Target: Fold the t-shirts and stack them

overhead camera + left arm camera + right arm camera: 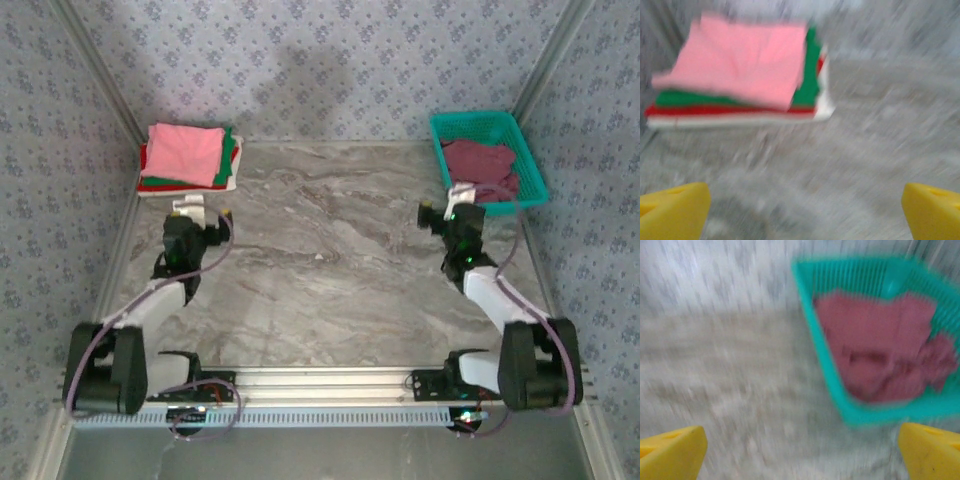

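Maroon tee [480, 165] sits crumpled in the teal basket [532, 165] at upper right, looks soft, light and floppy, so I'd pinch a raised fold on top; right gripper [801, 452] and left gripper [805, 212] both spread wide, empty, folded stack [185, 155] at upper left.

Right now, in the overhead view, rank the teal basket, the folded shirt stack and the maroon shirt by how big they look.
Largest: the teal basket and the folded shirt stack look about alike, the basket perhaps slightly bigger.
Smallest: the maroon shirt, lying inside the basket.
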